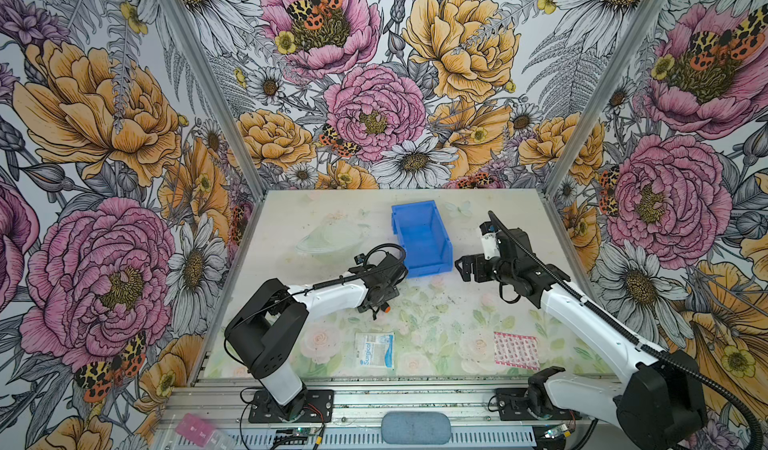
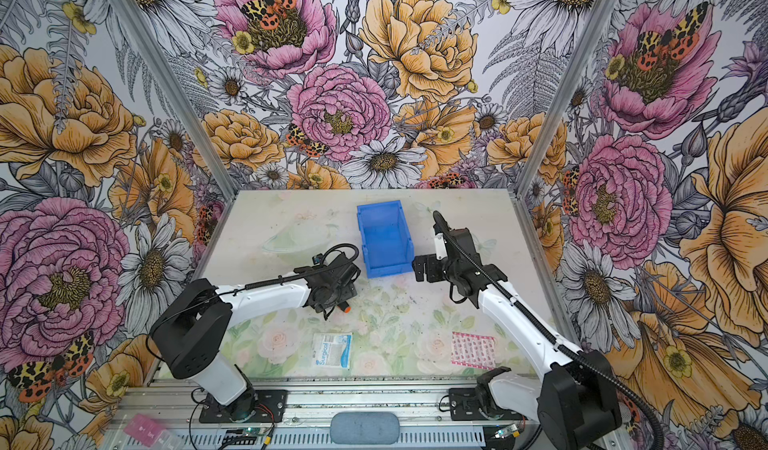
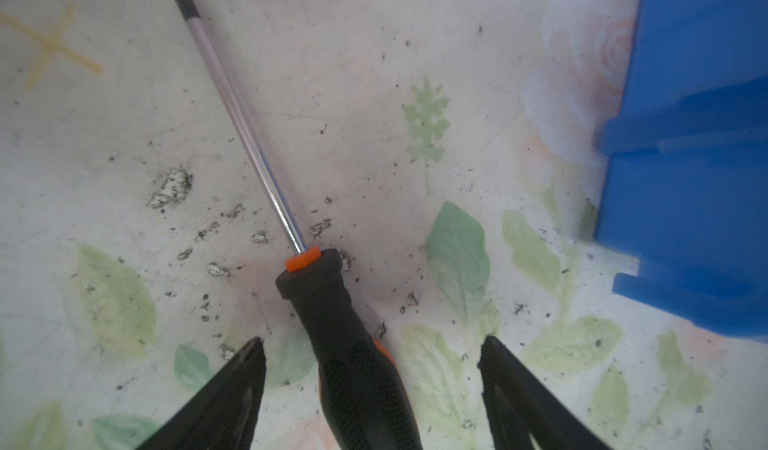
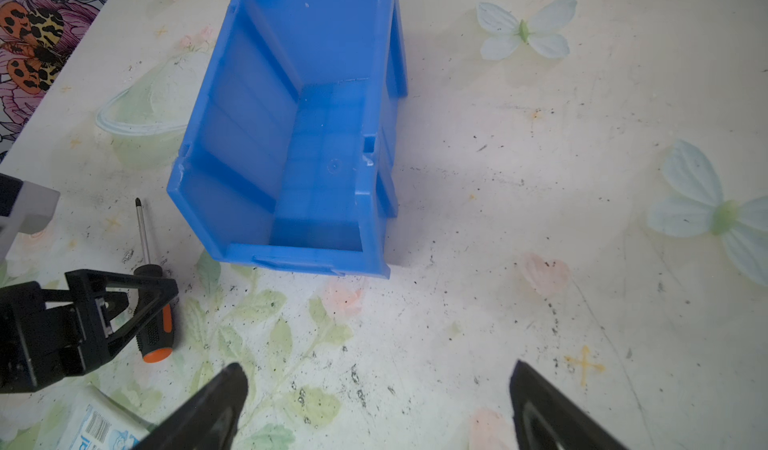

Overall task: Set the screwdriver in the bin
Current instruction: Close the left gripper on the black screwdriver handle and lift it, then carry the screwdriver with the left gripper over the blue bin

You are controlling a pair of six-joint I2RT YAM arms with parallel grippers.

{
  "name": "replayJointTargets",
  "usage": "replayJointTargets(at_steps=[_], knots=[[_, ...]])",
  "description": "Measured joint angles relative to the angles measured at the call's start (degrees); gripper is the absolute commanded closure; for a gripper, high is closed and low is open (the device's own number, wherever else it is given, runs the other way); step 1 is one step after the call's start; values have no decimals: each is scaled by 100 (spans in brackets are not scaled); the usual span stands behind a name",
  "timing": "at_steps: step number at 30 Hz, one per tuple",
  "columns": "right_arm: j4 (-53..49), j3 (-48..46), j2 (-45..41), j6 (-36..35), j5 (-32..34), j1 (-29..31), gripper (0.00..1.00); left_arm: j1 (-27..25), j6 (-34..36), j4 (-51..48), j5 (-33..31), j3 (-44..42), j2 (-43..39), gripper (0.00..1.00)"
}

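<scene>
The screwdriver [image 3: 349, 344] lies flat on the table just left of the bin's front, its thin shaft pointing toward the back. My left gripper [image 3: 374, 340] is down over its black handle, open, with a finger on each side and a gap to each. In a top view only the orange end [image 1: 386, 308] shows under that gripper [image 1: 380, 302]. The blue bin [image 1: 422, 236] stands upright at the table's middle back, nothing inside it [image 4: 324, 157]. Right of the bin's front corner my right gripper [image 4: 378, 367] hangs open over bare table with nothing between its fingers.
A white and blue Surgical packet [image 1: 375, 349] lies near the front edge, and a pink patterned packet [image 1: 515, 350] lies front right. Flowered walls close the table on three sides. A pink box [image 1: 193, 425] sits on the front rail.
</scene>
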Motion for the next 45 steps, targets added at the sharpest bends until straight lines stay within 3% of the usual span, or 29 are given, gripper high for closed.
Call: replayJointTargets(at_steps=[14, 20, 29, 45], knots=[[0, 0, 4, 0, 4, 0, 0, -310, -87, -442, -514, 293, 632, 55], [-15, 0, 7, -2, 50, 0, 0, -382, -105, -527, -719, 310, 678, 75], [-48, 2, -234, -7, 72, 0, 1, -385, 350, -654, -734, 715, 737, 94], [-111, -2, -737, -111, 789, 0, 0, -109, 979, -809, -745, 1005, 350, 100]])
